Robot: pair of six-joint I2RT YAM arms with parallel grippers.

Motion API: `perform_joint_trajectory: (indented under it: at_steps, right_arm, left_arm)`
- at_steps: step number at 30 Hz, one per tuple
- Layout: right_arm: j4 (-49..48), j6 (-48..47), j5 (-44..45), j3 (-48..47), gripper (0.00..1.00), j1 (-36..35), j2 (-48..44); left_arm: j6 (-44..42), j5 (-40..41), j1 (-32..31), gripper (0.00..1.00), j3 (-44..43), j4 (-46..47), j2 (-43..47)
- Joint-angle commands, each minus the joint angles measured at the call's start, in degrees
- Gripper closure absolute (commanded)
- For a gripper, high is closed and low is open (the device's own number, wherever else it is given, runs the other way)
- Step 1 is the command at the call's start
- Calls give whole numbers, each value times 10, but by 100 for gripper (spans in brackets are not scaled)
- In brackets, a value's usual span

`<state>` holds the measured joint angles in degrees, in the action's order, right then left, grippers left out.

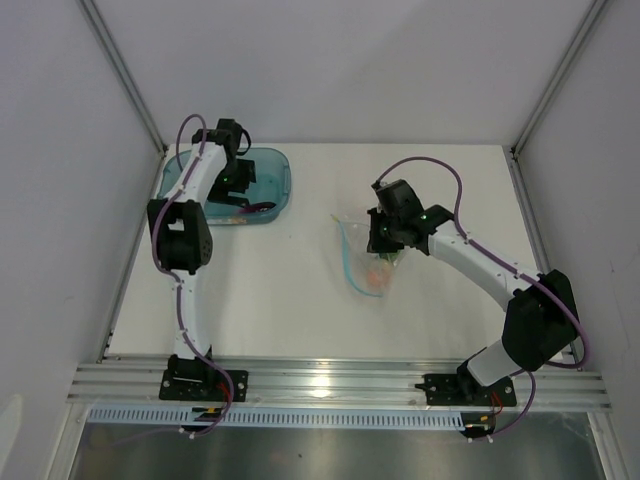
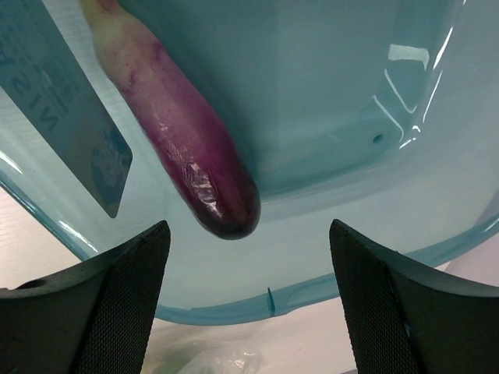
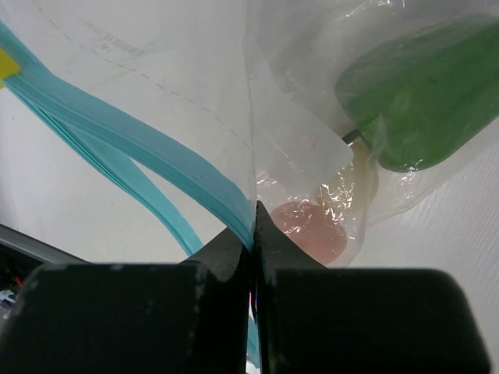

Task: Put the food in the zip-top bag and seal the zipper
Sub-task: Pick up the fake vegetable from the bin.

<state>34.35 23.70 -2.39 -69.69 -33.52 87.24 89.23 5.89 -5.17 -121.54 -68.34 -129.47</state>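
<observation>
A dark purple eggplant (image 2: 187, 148) lies inside the teal tub (image 2: 335, 101), its rounded end toward my left gripper (image 2: 248, 226). That gripper is open, with nothing between its fingers, and hovers just short of the eggplant over the inside of the tub. From above, the eggplant (image 1: 262, 207) sits by the tub's front wall. My right gripper (image 3: 255, 214) is shut on the zip-top bag (image 3: 156, 86) at its mouth, pinching the light-blue zipper (image 3: 140, 144). Inside the bag are a green pepper (image 3: 425, 89) and a pinkish ball (image 3: 312, 230). The bag (image 1: 362, 262) hangs open at mid-table.
The teal tub (image 1: 275, 170) stands at the back left of the white table. A white label (image 2: 58, 101) is stuck on the tub's wall. The clear zip-top bag is to the right of the tub. Walls enclose three sides.
</observation>
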Motion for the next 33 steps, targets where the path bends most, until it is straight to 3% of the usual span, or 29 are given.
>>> perform_joint_trajectory:
  at_steps: [1, 27, 33]
  right_arm:
    - [-12, -2, 0, 6, 100, 3, -15]
    - [-21, -4, -9, 21, 100, 20, -33]
    - [-24, -3, -9, 25, 100, 20, -32]
  left_arm:
    - [23, 8, 4, 16, -4, -15, -8]
    - [50, -24, 3, 20, -5, -30, -61]
    - [53, -24, 3, 30, 0, -29, -64]
